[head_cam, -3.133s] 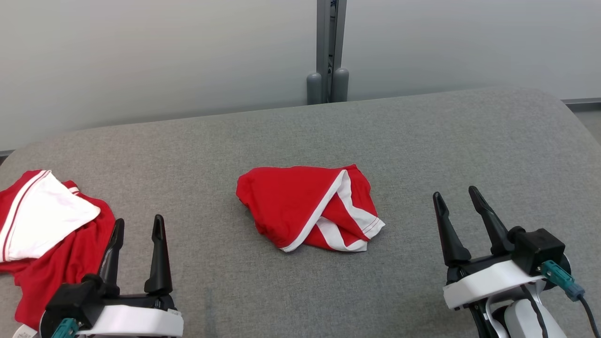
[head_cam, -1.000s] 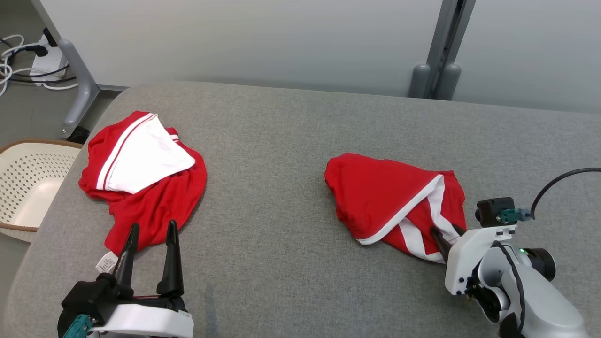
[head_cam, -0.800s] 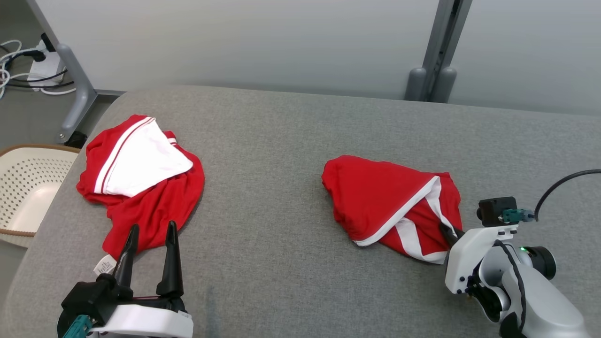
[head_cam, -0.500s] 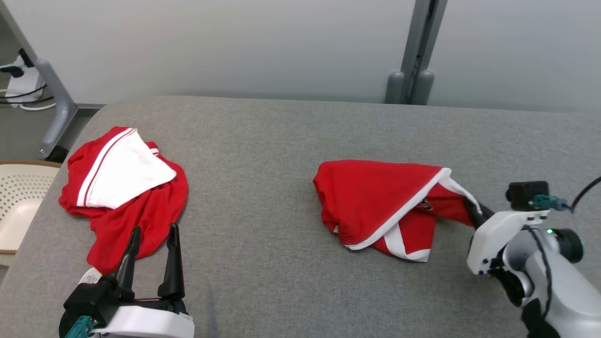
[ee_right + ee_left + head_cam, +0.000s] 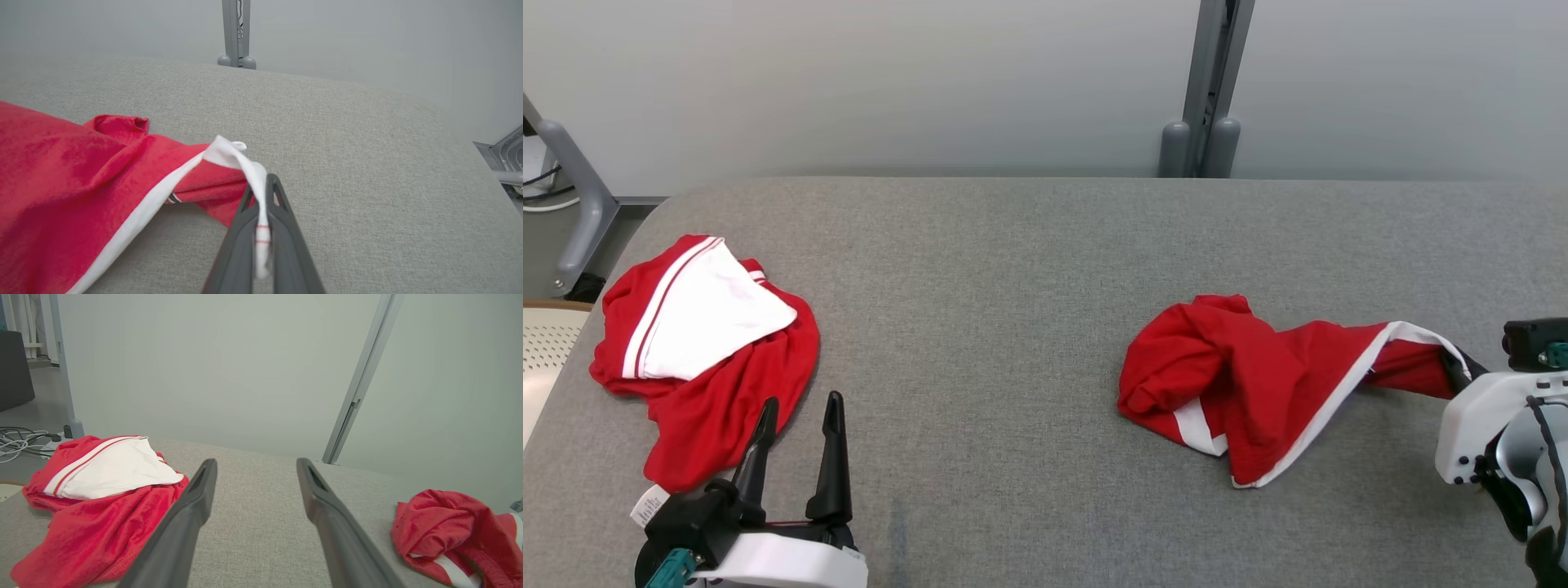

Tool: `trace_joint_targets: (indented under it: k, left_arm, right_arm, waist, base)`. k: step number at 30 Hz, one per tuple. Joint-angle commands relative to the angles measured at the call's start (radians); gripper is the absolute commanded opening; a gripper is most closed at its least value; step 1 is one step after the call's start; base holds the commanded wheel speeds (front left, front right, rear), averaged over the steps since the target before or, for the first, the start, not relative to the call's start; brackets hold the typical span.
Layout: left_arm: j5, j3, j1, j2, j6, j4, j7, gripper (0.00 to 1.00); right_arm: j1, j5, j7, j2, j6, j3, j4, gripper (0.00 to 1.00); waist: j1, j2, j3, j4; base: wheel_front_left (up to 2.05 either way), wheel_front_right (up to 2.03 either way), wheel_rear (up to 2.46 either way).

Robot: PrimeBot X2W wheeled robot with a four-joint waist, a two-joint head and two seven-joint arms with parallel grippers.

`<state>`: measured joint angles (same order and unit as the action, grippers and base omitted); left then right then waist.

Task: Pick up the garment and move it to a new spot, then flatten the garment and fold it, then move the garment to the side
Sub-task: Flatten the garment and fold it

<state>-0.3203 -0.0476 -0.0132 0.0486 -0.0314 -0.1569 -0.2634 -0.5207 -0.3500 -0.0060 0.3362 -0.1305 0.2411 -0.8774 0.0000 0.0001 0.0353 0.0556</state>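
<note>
While the left gripper (image 5: 801, 400) sits low at near left, fingers spread wide, empty, pointing away near a crumpled red-and-white shirt (image 5: 703, 343), the garment (image 5: 1258, 384), rumpled red knit with white trim, lies right of centre on the grey woven table (image 5: 1013, 269). Its long axis runs left-right. Right gripper (image 5: 267, 181), forearm low and fingers aimed left, is clamped on its white hem (image 5: 241, 157).
</note>
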Motion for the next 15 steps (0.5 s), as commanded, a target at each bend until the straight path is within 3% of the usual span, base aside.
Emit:
trace_joint_targets:
  k: [1,2,4,5,6,15]
  left_arm:
    - [-0.006,0.001,0.011,0.003,-0.004,-0.001,-0.002,1.00]
    - [-0.006,0.000,0.014,0.003,-0.005,-0.002,-0.002,1.00]
    - [-0.006,0.000,0.020,0.003,-0.006,-0.005,-0.002,1.00]
    - [-0.006,0.001,0.022,0.003,-0.006,-0.007,-0.002,1.00]
    - [-0.006,0.003,0.024,0.003,-0.007,-0.010,-0.002,1.00]
    - [-0.008,0.010,0.025,0.003,-0.008,-0.022,-0.002,1.00]
  right_arm:
    - [0.009,0.010,-0.004,0.003,-0.001,-0.003,-0.003,0.00]
    - [0.011,0.024,-0.007,0.009,-0.001,-0.008,-0.012,0.00]
    - [0.018,0.037,-0.013,0.014,-0.001,-0.017,-0.031,0.22]
    - [0.019,0.044,-0.015,0.013,-0.001,-0.020,-0.037,0.49]
    - [0.019,0.048,-0.015,0.011,-0.001,-0.023,-0.043,1.00]
    - [0.033,0.074,-0.009,0.019,0.000,-0.038,-0.049,1.00]
  waist:
    - [0.0000,-0.0001,0.001,0.000]
    - [0.0000,-0.0001,0.002,0.000]
    - [0.0000,-0.0001,0.005,0.002]
    - [0.0000,-0.0001,0.006,0.003]
    - [0.0000,-0.0001,0.006,0.003]
    - [0.0000,-0.0001,-0.011,-0.005]
  base:
    - [0.00,0.00,0.00]
    - [0.00,0.00,0.00]
    - [0.00,0.00,0.00]
    - [0.00,0.00,0.00]
    - [0.00,0.00,0.00]
    - [0.00,0.00,0.00]
